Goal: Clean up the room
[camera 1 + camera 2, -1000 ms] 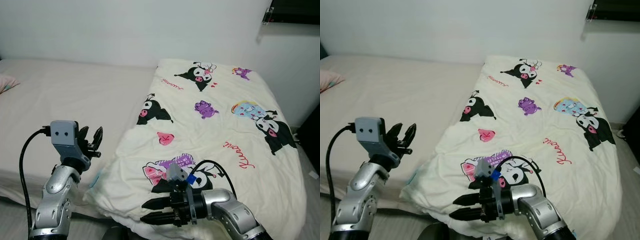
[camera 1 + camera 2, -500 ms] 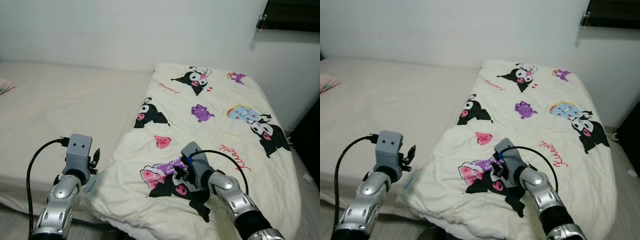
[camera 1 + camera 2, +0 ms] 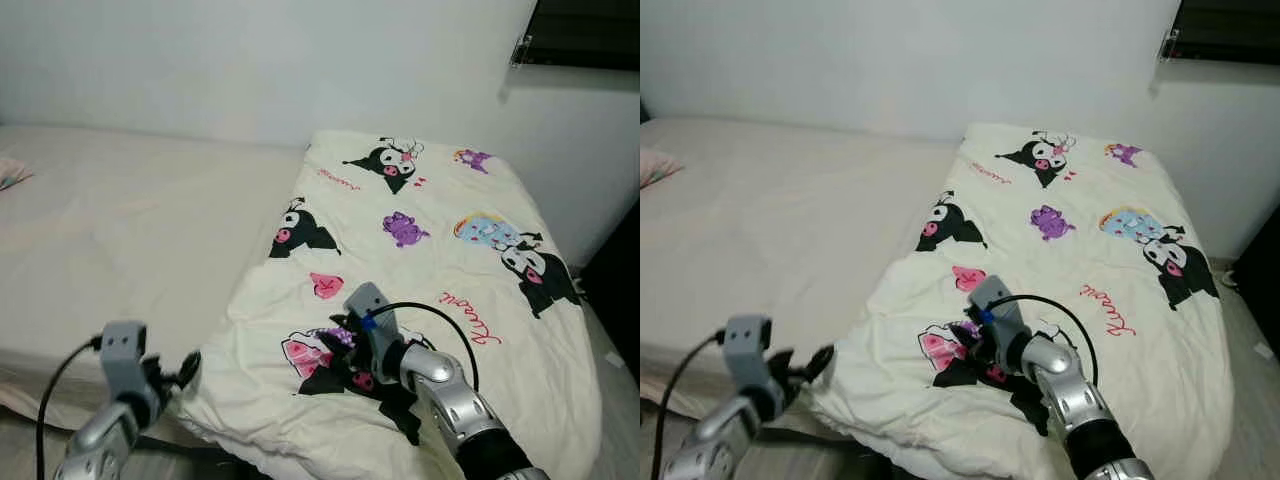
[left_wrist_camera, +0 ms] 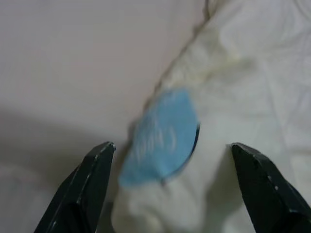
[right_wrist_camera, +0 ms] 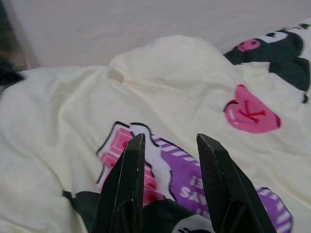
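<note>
A bedroom in a home. A wide bed [image 3: 120,230] with a plain pale sheet runs across the left and middle of the scene, set against a bare white wall [image 3: 260,60] on the far side. Over its right half lies a cream quilt [image 3: 420,260] printed with cartoon characters and pink hearts. A pillow corner [image 3: 655,165] shows at the far left.

A bed [image 3: 120,220] with a pale sheet is carrying a cream cartoon-print blanket [image 3: 440,260] spread over its right half, and a pillow [image 3: 658,165] is lying at its far left edge.
</note>
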Available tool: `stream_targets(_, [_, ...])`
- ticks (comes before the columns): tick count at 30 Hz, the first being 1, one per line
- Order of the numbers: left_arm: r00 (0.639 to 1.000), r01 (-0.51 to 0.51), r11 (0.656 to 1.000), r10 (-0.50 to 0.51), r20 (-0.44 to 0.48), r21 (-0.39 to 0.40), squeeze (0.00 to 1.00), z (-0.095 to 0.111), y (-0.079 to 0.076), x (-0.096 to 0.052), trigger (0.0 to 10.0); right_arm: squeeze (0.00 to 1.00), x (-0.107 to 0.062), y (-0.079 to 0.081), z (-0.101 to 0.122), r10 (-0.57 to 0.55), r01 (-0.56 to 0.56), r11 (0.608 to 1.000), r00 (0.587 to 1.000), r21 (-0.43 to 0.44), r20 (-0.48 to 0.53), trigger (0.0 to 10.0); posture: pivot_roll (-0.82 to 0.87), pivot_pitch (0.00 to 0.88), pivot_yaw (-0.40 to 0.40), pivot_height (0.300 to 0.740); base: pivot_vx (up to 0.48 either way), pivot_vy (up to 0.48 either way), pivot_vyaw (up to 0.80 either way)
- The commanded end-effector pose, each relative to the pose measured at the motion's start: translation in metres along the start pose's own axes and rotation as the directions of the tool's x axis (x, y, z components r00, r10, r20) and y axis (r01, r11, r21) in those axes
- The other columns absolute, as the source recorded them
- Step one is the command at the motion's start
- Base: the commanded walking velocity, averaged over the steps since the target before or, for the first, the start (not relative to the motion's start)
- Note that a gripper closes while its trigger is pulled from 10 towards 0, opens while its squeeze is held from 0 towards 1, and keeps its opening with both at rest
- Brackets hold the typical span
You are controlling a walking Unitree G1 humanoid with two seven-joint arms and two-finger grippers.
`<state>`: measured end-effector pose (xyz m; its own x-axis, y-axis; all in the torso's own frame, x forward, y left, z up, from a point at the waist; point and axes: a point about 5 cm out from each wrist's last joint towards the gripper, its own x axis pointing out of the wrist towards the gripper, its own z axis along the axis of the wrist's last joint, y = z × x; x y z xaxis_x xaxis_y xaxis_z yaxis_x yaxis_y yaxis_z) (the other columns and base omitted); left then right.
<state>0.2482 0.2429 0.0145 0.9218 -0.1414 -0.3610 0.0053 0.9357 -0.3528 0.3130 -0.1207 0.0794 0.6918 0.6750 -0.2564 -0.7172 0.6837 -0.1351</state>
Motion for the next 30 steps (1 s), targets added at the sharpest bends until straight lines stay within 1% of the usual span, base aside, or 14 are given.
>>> stream_targets(1, [1.0,0.03,0.998,-0.03,-0.003,-0.055,1.0,-0.003,-0.002,0.001,10.0,0.0,-0.002,0.002,-0.006,0.0,0.0,1.0,1.0,0.022,0.002,10.0,0.01,0.039,-0.052,0.615,0.0,0.0,0.0])
stream_targets(4, [0.999,0.039,0.997,-0.039,-0.007,-0.068,1.0,-0.004,-0.003,0.001,10.0,0.0,-0.002,0.002,-0.007,-0.001,0.001,1.0,1.0,0.022,0.003,10.0,0.01,0.039,-0.052,0.615,0.0,0.0,0.0])
stream_targets(5, [0.998,0.056,0.994,-0.059,-0.027,-0.091,1.0,-0.01,-0.006,0.002,10.0,0.0,-0.003,0.002,-0.007,-0.001,0.001,1.0,1.0,0.026,0.004,10.0,0.0,0.041,-0.051,0.615,0.0,0.0,0.0])
stream_targets(6, [0.998,0.056,0.994,-0.059,-0.027,-0.091,1.0,-0.01,-0.006,0.002,10.0,0.0,-0.003,0.002,-0.007,-0.001,0.001,1.0,1.0,0.026,0.004,10.0,0.0,0.041,-0.051,0.615,0.0,0.0,0.0])
stream_targets(9, [0.988,0.108,0.992,-0.114,-0.1,-0.069,1.0,-0.026,-0.019,0.006,10.0,0.0,-0.004,0.003,-0.008,0.002,-0.002,0.999,1.0,0.033,0.004,10.0,0.0,0.042,-0.05,0.615,0.0,0.0,0.0])
stream_targets(10, [0.988,0.108,0.992,-0.114,-0.1,-0.069,1.0,-0.026,-0.019,0.006,10.0,0.0,-0.004,0.003,-0.008,0.002,-0.002,0.999,1.0,0.033,0.004,10.0,0.0,0.042,-0.05,0.615,0.0,0.0,0.0])
stream_targets(11, [0.986,0.118,0.992,-0.123,-0.108,-0.047,1.0,-0.028,-0.022,0.007,10.0,0.0,-0.005,0.003,-0.007,0.003,-0.003,0.999,1.0,0.034,0.003,10.0,0.0,0.042,-0.05,0.615,0.0,0.0,0.0])
stream_targets(15, [0.985,0.128,0.991,-0.132,-0.109,-0.04,1.0,-0.028,-0.022,0.008,10.0,0.0,-0.005,0.003,-0.007,0.004,-0.004,0.999,1.0,0.036,0.003,10.0,0.0,0.042,-0.05,0.615,0.0,0.0,0.0])
stream_targets(16, [0.978,0.161,0.987,-0.162,-0.133,-0.012,0.16,-0.031,-0.026,0.008,0.0,0.0,-0.005,0.003,-0.007,0.002,-0.002,0.999,1.0,0.036,0.002,10.0,0.0,0.041,-0.05,0.615,0.0,0.0,0.0])
stream_targets(17, [0.978,0.161,0.987,-0.162,-0.133,-0.012,0.16,-0.031,-0.026,0.008,0.0,0.0,-0.005,0.003,-0.007,0.002,-0.002,0.999,1.0,0.036,0.002,10.0,0.0,0.041,-0.05,0.615,0.0,0.0,0.0])
stream_targets(18, [0.97,0.193,0.981,-0.191,-0.154,-0.001,0.0,-0.034,-0.027,0.008,0.0,0.0,-0.005,0.002,-0.007,0.0,0.0,0.999,1.0,0.035,0.006,10.0,0.0,0.041,-0.049,0.615,0.0,0.0,0.0])
stream_targets(24, [0.945,0.264,0.964,-0.254,-0.209,0.022,0.0,-0.038,-0.025,0.002,0.0,0.0,-0.005,0.001,-0.006,-0.002,0.001,0.999,1.0,0.032,0.017,10.0,0.01,0.042,-0.05,0.615,0.0,0.0,0.0])
stream_targets(27, [0.941,0.271,0.962,-0.258,-0.221,0.031,0.0,-0.039,-0.024,0.001,0.0,0.0,-0.005,0.001,-0.005,-0.001,0.0,0.999,1.0,0.032,0.018,10.0,0.01,0.042,-0.05,0.615,0.0,0.0,0.0])
stream_targets(30, [0.935,0.278,0.958,-0.253,-0.248,0.069,0.0,-0.039,-0.017,-0.005,0.0,0.0,-0.005,0.001,-0.004,0.014,-0.015,0.999,1.0,0.035,0.026,10.0,0.02,0.041,-0.051,0.615,0.0,0.0,0.0])
